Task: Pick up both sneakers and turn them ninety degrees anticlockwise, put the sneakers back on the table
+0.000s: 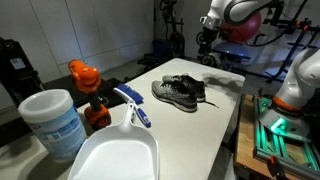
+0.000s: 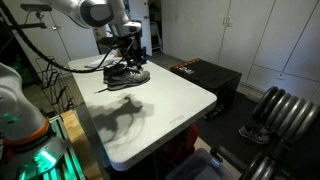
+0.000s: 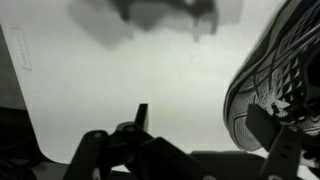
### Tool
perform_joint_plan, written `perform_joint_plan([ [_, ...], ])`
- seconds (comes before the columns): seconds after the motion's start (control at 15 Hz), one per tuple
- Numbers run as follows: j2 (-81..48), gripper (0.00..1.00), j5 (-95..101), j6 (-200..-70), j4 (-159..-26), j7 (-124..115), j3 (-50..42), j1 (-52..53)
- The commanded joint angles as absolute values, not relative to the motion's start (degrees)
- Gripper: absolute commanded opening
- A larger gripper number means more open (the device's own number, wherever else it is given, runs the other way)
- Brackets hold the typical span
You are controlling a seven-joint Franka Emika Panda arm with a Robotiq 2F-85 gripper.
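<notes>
Sneakers [image 1: 178, 92] together on table [image 1: 215, 112], tool [image 3: 200, 110] released and empty, just beside them.

In the wrist view the sneakers [image 3: 272, 80] are cut off by the right edge, so only part of one shoe is seen. The gripper [image 3: 203, 130] is rendered dark and blurred. In an exterior view the sneakers [image 2: 128, 74] are partly hidden behind the gripper [image 2: 128, 52], whose jaws are too small there to be judged. In an exterior view a white tub [image 1: 52, 122] is blurred, and a white dustpan [image 1: 115, 152] is blurred and cropped by the bottom edge.

Dark grey sneakers [image 1: 179, 92], white table [image 1: 205, 120]
</notes>
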State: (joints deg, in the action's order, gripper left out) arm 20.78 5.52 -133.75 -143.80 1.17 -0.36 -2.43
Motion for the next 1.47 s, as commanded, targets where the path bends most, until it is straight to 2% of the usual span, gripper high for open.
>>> perform_joint_plan([
  [0.0,20.8,1.00,5.6,-133.6,-143.7,1.1,-0.5,-2.2],
  [0.27,20.8,1.00,5.6,-133.6,-143.7,1.1,-0.5,-2.2],
  [0.8,13.5,1.00,-3.1,-120.5,-138.4,-25.0,10.0,3.2],
  [0.87,17.0,1.00,-0.5,-123.0,-141.1,-21.4,8.9,2.5],
  [1.4,16.6,1.00,-0.6,-122.9,-140.7,-22.1,8.8,2.8],
])
